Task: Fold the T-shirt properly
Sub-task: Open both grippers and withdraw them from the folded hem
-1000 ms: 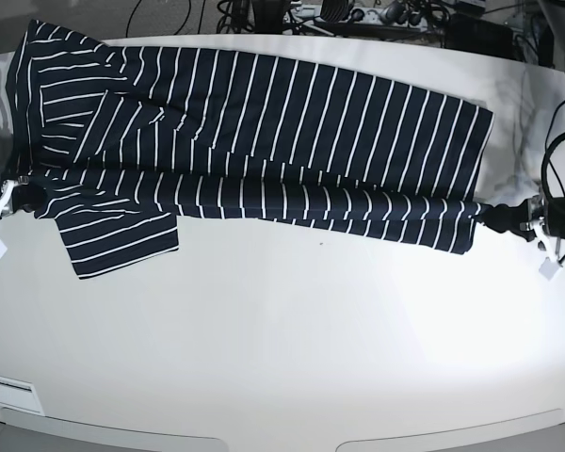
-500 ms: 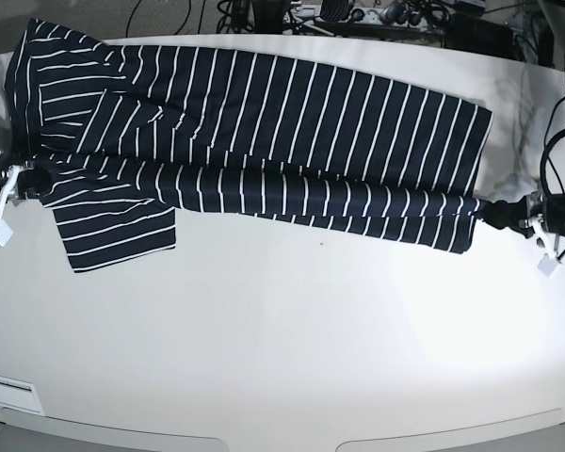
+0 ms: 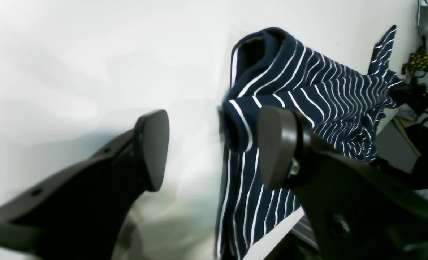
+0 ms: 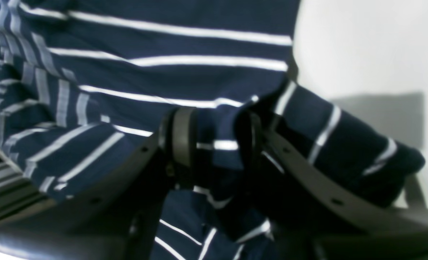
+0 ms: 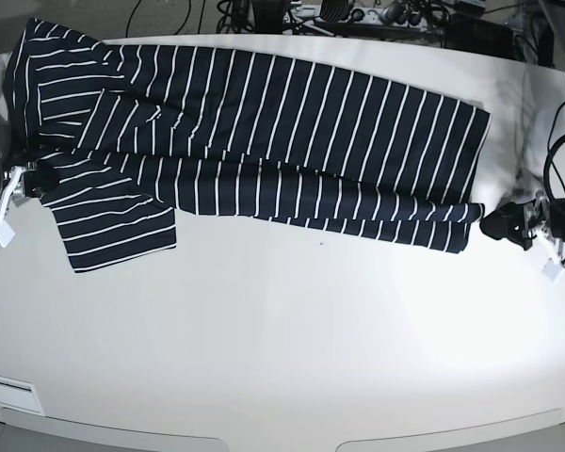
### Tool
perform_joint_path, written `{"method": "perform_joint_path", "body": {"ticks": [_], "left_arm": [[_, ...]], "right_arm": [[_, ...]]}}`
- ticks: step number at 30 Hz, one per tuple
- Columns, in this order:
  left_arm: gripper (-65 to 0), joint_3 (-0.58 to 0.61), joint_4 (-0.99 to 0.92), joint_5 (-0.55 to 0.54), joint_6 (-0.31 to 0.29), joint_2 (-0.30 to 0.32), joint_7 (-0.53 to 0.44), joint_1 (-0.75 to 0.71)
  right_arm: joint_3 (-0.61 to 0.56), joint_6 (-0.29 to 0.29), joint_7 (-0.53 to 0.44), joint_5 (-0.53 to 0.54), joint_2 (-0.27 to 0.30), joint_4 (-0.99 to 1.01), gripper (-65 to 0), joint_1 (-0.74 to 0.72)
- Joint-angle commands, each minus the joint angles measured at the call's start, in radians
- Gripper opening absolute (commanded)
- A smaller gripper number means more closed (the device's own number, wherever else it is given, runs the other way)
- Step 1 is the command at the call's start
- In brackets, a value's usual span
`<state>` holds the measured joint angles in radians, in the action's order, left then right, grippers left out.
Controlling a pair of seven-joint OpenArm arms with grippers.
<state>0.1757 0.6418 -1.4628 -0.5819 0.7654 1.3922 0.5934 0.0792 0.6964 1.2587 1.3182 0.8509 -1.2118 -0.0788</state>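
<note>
While the T-shirt (image 5: 264, 141) is lying spread lengthwise across the far half of the white table (image 5: 292, 330), with its near long edge already doubled over, I am treating this as the let-go after a lengthwise fold. My left gripper (image 3: 214, 148) is standing wide apart at the hem end, nothing between its pads, the rolled hem corner sitting just beside its right-hand pad. I am judging that I should draw it straight out and level so the pad is not catching that roll and dragging the fold open. My right gripper (image 4: 214, 144) is at the sleeve end; cloth is sitting between its pads, the jaws look part-way apart, and they are loosening. I would be opening it fully before pulling away. As for room, the whole near half of the table is lying bare. The collar end is lying close to the table's far corner, so I am keeping any tug away from that rim.
</note>
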Motion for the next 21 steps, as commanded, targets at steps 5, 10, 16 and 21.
{"method": "perform_joint_path", "body": {"ticks": [5, 10, 16, 21], "left_arm": [[-24.3, -0.006, 0.013, -0.021, 0.003, 0.05, 0.004, 0.128], [-24.5, -0.006, 0.013, -0.021, 0.029, 0.039, 0.004, 0.238], [-65.0, -0.006, 0.029, -0.021, 0.011, -0.041, 0.004, 0.274], [-65.0, -0.006, 0.067, -0.021, 0.031, -0.128, 0.004, 0.26]], "right_arm": [[0.012, 0.002, -0.005, 0.085, 0.086, -0.026, -43.5, -0.021], [0.013, 0.002, -0.01, 0.165, 0.121, -0.026, -43.5, -0.021], [0.013, 0.002, -0.039, 0.165, 0.106, -0.026, -43.5, -0.068], [0.013, 0.002, -0.043, 0.165, 0.097, -0.026, -43.5, -0.157]]}}
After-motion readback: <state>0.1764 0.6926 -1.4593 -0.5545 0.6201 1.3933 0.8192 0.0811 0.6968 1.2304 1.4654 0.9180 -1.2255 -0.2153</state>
